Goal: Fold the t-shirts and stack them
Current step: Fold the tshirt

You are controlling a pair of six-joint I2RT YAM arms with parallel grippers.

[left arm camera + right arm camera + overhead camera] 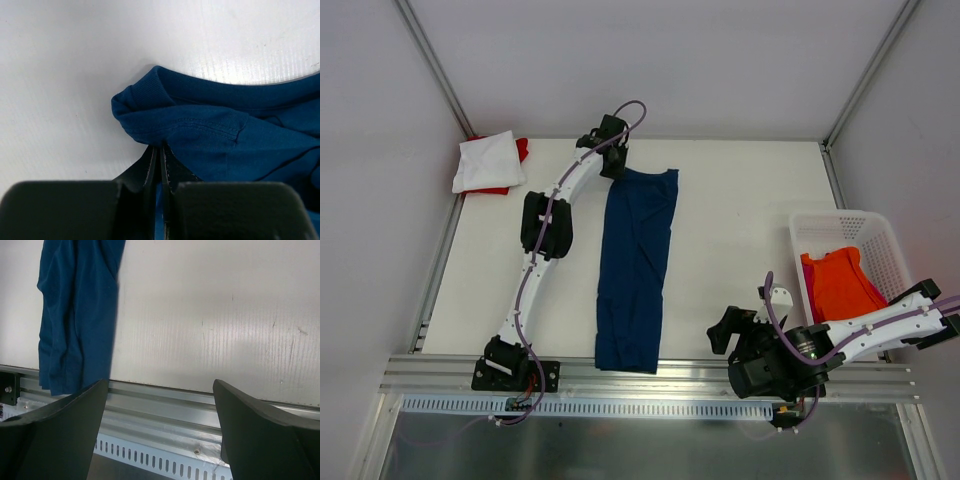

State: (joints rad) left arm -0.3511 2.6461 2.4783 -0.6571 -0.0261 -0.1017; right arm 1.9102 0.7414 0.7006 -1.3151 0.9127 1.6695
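A navy blue t-shirt lies in the middle of the table as a long narrow strip running from far to near. My left gripper is at its far left corner. In the left wrist view the gripper is shut on a bunched fold of the navy cloth beside the collar. My right gripper hovers open over the near rail, to the right of the shirt. In its wrist view nothing sits between the fingers, and the shirt's near end shows at the left. A white t-shirt lies folded on a red one at the far left corner.
A white lattice basket stands at the right edge with an orange t-shirt inside it. An aluminium rail runs along the near edge of the table. Frame posts rise at the far corners.
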